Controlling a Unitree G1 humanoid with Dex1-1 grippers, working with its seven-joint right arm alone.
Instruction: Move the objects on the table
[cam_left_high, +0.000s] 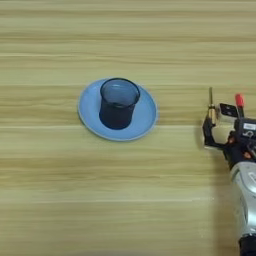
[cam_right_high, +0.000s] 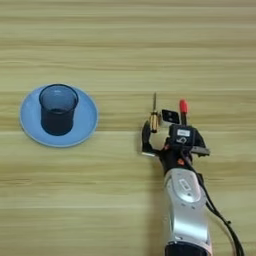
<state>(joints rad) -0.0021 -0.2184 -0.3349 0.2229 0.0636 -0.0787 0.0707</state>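
A round light-blue plate (cam_left_high: 141, 116) lies left of the table's middle, and a black wire-mesh cup (cam_left_high: 119, 103) stands upright on it. My right gripper (cam_right_high: 163, 126) comes in from the bottom edge on its silver forearm (cam_right_high: 186, 210) and is open. One black finger (cam_right_high: 146, 137) curves out to the left. Just ahead of it lies a tiny brass-handled screwdriver (cam_right_high: 154, 120), its shaft pointing away from me. A small black rectangular block (cam_right_high: 171, 116) sits right of the screwdriver, at the gripper's front. Nothing is held.
A short red-tipped piece (cam_right_high: 183, 106) sticks up just right of the block; I cannot tell whether it belongs to the gripper. The light wooden table (cam_left_high: 60, 200) fills the view. A black cable (cam_right_high: 220, 220) runs along the forearm.
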